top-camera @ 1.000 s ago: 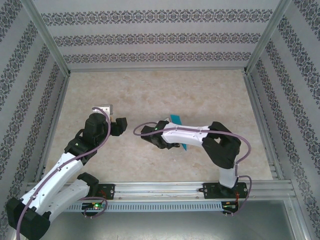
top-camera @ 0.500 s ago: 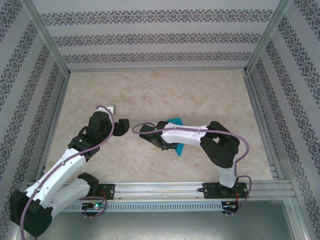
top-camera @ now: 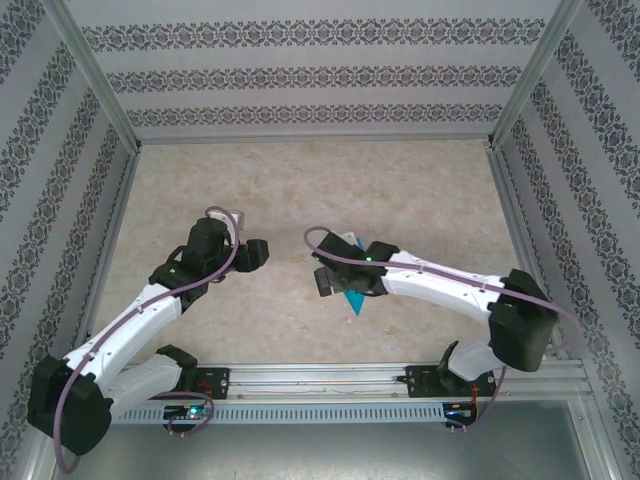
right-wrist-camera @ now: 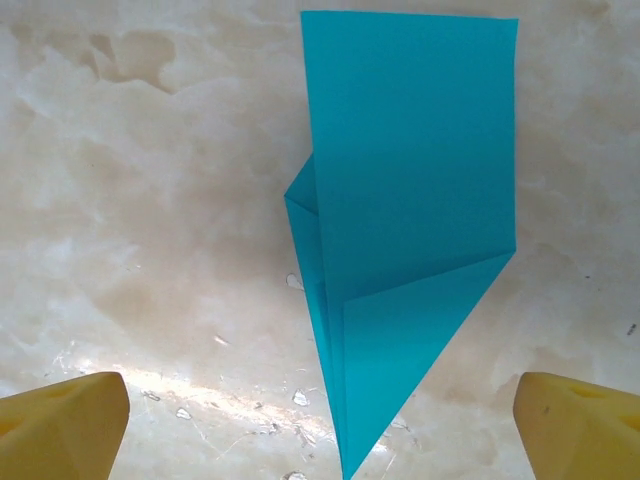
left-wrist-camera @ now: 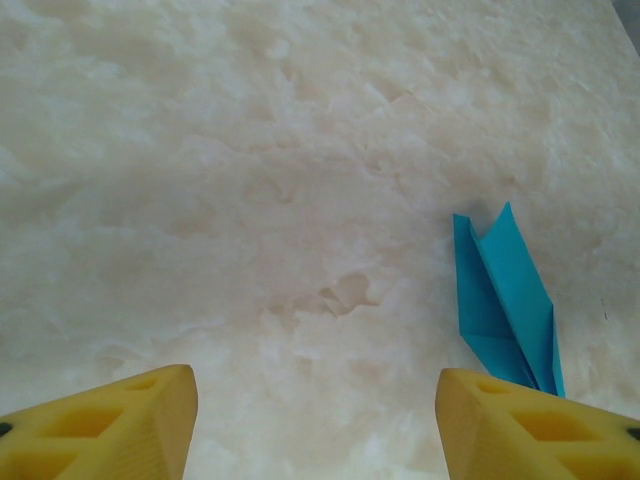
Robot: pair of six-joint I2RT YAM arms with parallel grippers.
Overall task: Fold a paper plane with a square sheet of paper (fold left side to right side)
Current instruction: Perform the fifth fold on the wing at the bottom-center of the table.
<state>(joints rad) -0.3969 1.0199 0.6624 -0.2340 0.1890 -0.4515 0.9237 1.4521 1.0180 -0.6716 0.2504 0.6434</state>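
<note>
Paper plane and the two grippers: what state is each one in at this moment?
paper plane: folded into a pointed dart, lying on the table, held by neither gripper.
left gripper: open, nothing between its fingers, off to the side of the plane.
right gripper: open wide, fingers either side of the plane's tip, not touching it.

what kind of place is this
Probably a robot lab's enclosed test cell: left arm and right arm bolted to a metal rail, patterned wall panels boxing in a marble-look tabletop, paper plane on it.
</note>
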